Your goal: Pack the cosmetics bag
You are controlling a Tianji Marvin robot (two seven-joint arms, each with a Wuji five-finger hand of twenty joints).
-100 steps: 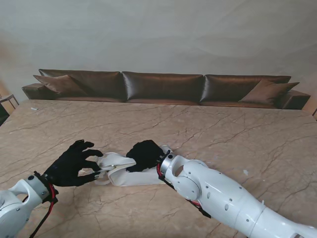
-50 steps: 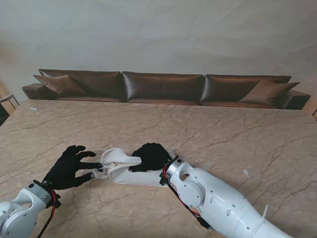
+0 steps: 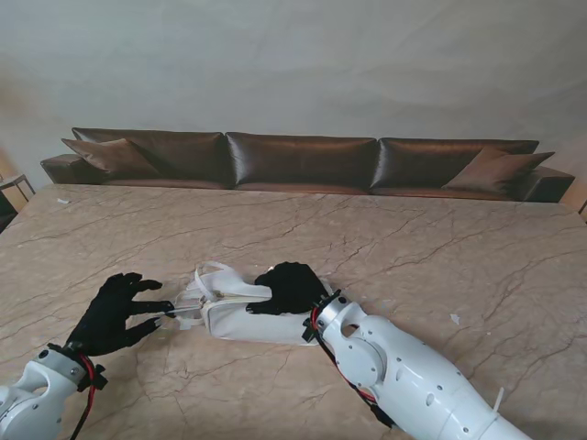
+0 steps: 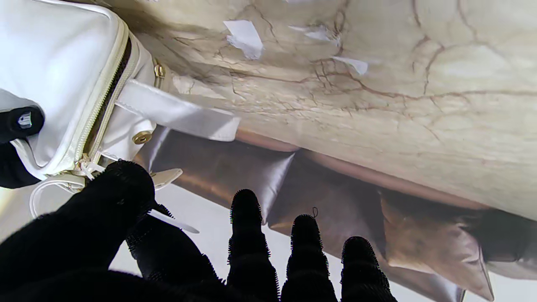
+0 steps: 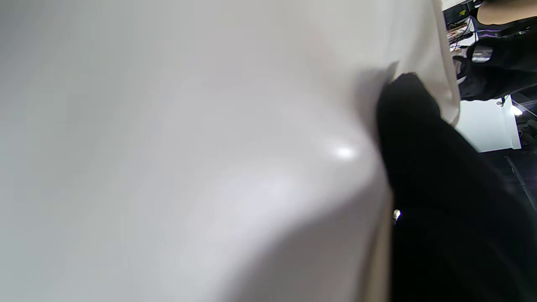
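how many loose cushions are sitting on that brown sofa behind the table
2. One brown leather cushion leans at the left end of the long brown leather sofa; the other brown cushion leans at its right end. None looks hidden.

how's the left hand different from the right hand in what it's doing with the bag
The left hand sits at the left end of the white bag, thumb and forefinger pinched at the zipper pull, other fingers spread; the right hand grips the bag, holding it steady. The left hand is off the bag's body; the right hand covers part of it. Both wear black gloves and touch the same bag.
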